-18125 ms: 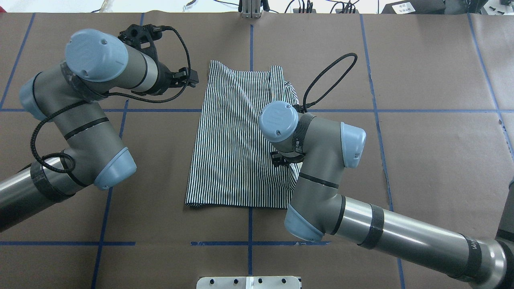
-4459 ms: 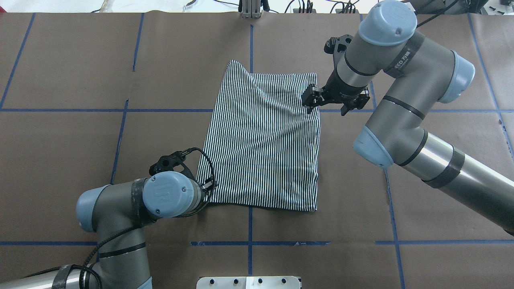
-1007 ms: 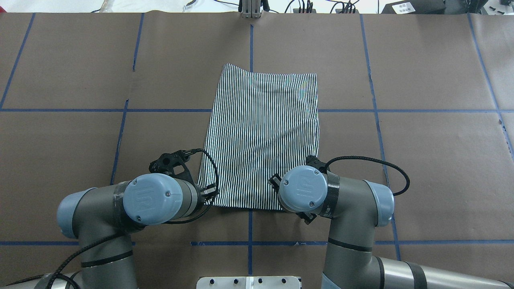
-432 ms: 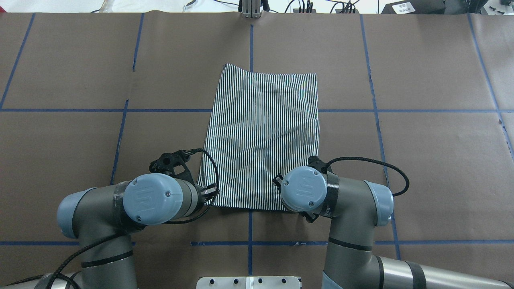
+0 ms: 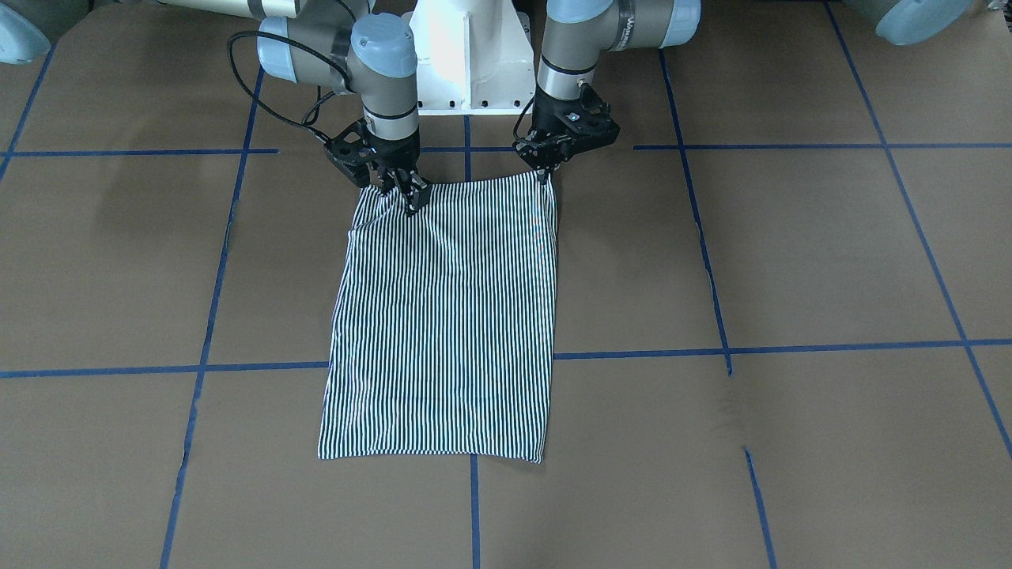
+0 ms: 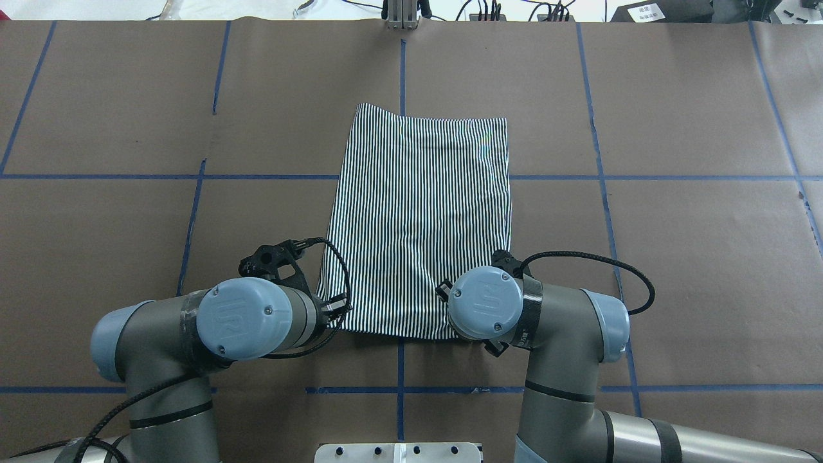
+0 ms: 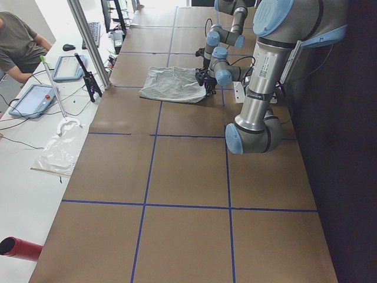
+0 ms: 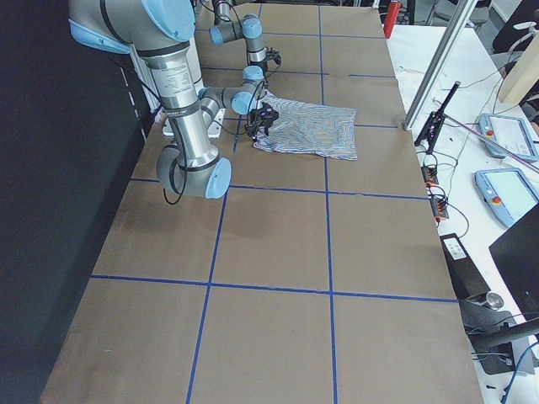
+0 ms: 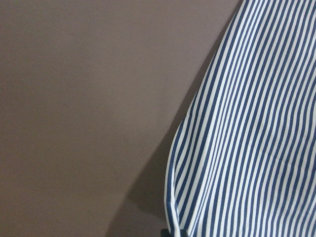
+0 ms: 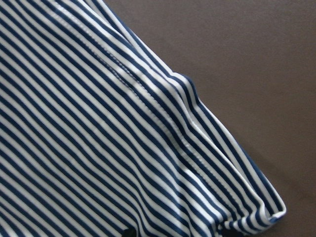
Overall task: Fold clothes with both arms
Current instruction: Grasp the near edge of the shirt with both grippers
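**Q:** As the front-facing view looks down on the table (image 5: pixel 791 253), where does the striped shirt (image 5: pixel 443 316) lie?

**A:** It lies at the centre of the frame, folded into a long, narrow rectangle. No collar or sleeve shows. The long sides run from top to bottom. The lower edge rests flat just below a horizontal blue tape line (image 5: pixel 791 347). The upper edge sits just below the white pedestal (image 5: pixel 466 55).

**Q:** What is the position of each arm?

**A:** The left arm (image 5: pixel 565 55) descends at upper centre-right. The right arm (image 5: pixel 383 55) descends at upper centre-left. Both wrists point straight down over the shirt's upper edge.

**Q:** What is the state of each claw?

**A:** The left gripper (image 5: pixel 545 175) is pinched on the upper right corner of the shirt. The right gripper (image 5: pixel 410 203) is closing on the fabric just inside the upper left corner, and the stripes pucker toward it.

**Q:** Do the other views confirm this?

**A:** In part. In the left wrist view, the striped cloth fills the right side of the frame, and its edge stands clear of the brown surface with a dark shadow beneath. In the right wrist view, the stitched hem rises toward the lower edge of the frame. In the overhead view, the wrist caps cover most of both claws at the shirt's bottom corners.
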`<state>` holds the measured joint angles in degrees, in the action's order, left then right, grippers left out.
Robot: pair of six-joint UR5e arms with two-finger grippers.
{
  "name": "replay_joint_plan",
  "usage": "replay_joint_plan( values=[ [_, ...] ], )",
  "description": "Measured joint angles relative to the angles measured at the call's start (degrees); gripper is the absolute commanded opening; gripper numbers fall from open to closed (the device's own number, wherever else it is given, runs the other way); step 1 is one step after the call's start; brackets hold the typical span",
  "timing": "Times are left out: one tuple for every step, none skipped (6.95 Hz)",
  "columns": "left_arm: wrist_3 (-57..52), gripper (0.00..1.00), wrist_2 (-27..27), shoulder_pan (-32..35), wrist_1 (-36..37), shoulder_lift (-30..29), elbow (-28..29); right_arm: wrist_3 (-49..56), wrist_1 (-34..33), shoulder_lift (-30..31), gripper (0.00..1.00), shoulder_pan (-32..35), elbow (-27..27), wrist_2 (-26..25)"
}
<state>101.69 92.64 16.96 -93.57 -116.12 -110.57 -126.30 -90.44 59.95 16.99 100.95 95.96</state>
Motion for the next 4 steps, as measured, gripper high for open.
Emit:
replay_joint_plan(
  values=[
    [0.0, 0.0, 0.0, 0.0, 0.0, 0.0, 0.0, 0.0, 0.0, -0.2, 0.0, -0.1, 0.0, 0.1],
    [-0.1, 0.0, 0.0, 0.0, 0.0, -0.1, 0.1, 0.0, 0.0, -0.2, 0.0, -0.1, 0.2, 0.1],
    [-0.1, 0.0, 0.0, 0.0, 0.0, -0.1, 0.1, 0.1, 0.0, -0.4, 0.0, 0.0, 0.2, 0.0],
    [-0.1, 0.0, -0.1, 0.0, 0.0, -0.1, 0.2, 0.2, 0.0, -0.6, 0.0, 0.0, 0.2, 0.0]
  ],
)
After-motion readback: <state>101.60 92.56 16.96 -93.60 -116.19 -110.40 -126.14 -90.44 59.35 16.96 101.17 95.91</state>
